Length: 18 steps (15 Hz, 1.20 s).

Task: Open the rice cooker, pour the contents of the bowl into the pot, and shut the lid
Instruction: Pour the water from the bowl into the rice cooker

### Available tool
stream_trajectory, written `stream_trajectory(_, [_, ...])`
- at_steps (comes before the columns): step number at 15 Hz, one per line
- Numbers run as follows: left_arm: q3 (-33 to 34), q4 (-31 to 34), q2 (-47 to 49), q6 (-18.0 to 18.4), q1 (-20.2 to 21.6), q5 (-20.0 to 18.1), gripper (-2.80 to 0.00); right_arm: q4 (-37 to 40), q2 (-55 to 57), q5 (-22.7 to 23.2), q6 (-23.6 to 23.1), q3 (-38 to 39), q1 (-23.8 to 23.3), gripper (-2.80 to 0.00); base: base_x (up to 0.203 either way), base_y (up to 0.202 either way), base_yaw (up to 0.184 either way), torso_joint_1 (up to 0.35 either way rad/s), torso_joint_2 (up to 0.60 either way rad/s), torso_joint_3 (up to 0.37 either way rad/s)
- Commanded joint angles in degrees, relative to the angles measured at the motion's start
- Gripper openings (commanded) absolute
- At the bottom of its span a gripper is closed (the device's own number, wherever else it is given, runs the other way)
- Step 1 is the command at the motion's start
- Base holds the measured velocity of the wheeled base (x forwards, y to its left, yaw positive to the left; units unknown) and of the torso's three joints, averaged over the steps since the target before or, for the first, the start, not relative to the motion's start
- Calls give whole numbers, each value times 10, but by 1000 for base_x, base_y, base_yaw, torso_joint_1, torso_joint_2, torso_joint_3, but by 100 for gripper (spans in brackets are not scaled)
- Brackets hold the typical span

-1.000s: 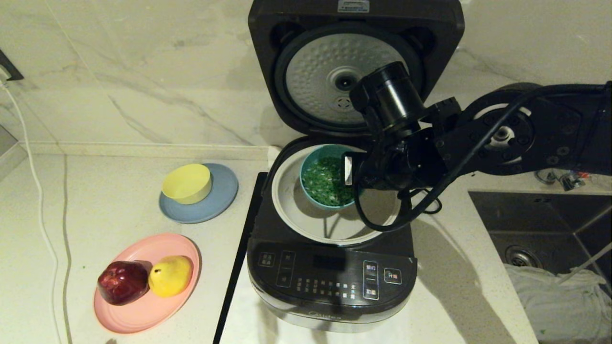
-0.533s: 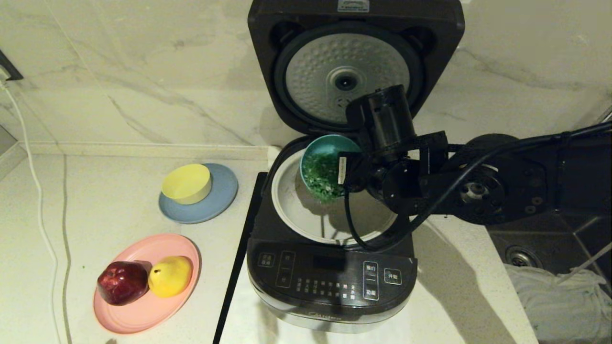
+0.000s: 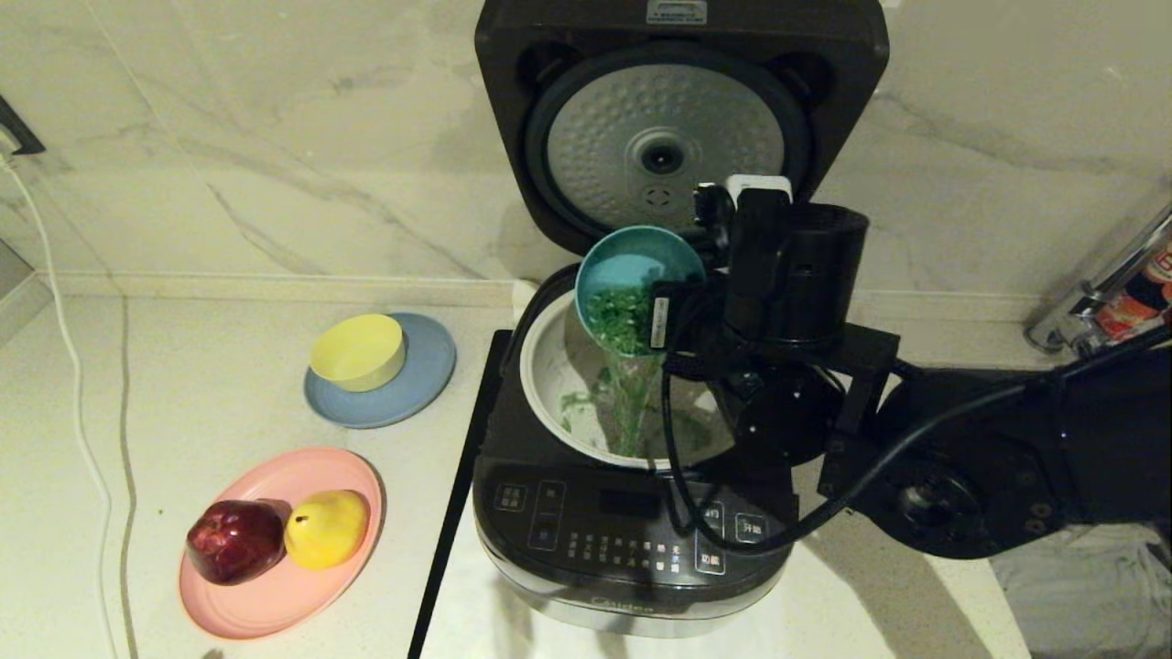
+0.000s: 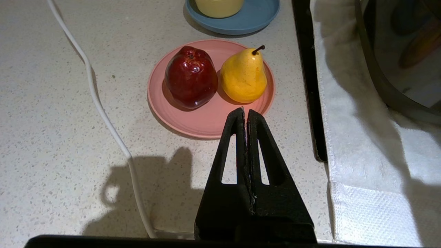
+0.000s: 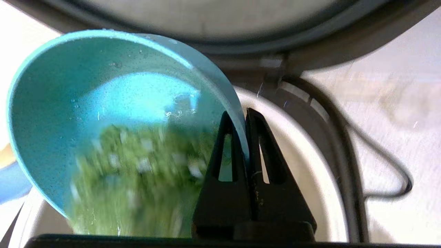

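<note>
The tilted teal-blue bowl and black right arm block the round cream-white pot. The upright dark grey lid walls off the rear. Pale speckled desk lies open at left.

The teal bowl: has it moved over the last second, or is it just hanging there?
Yes. The bowl, gripped by the right gripper, has risen toward the open lid and tipped forward, spilling its green contents into the pot.

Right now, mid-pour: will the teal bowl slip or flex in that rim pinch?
The bowl looks rigid; its rim keeps a clean curve. Slip seems possible: the right gripper pinches only its thin, glossy wall. Load likely drops as the contents fall into the pot.
</note>
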Motion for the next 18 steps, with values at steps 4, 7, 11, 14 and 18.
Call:
stream_trajectory(4, [0, 0, 0, 0, 0, 0, -280, -200, 22, -5, -79, 66, 2, -280, 0, 0, 0, 0, 0, 0])
stream_trajectory(7, [0, 0, 0, 0, 0, 0, -280, -270, 44, 0, -118, 72, 1, -280, 0, 0, 0, 0, 0, 0])
stream_trajectory(11, [0, 0, 0, 0, 0, 0, -280, -390, 84, 13, -182, 84, 0, -280, 0, 0, 0, 0, 0, 0])
stream_trajectory(14, [0, 0, 0, 0, 0, 0, -280, -421, 94, 15, -193, 85, 1, -280, 0, 0, 0, 0, 0, 0])
stream_trajectory(18, [0, 0, 0, 0, 0, 0, -280, -468, 130, 23, -217, 82, 1, -280, 0, 0, 0, 0, 0, 0])
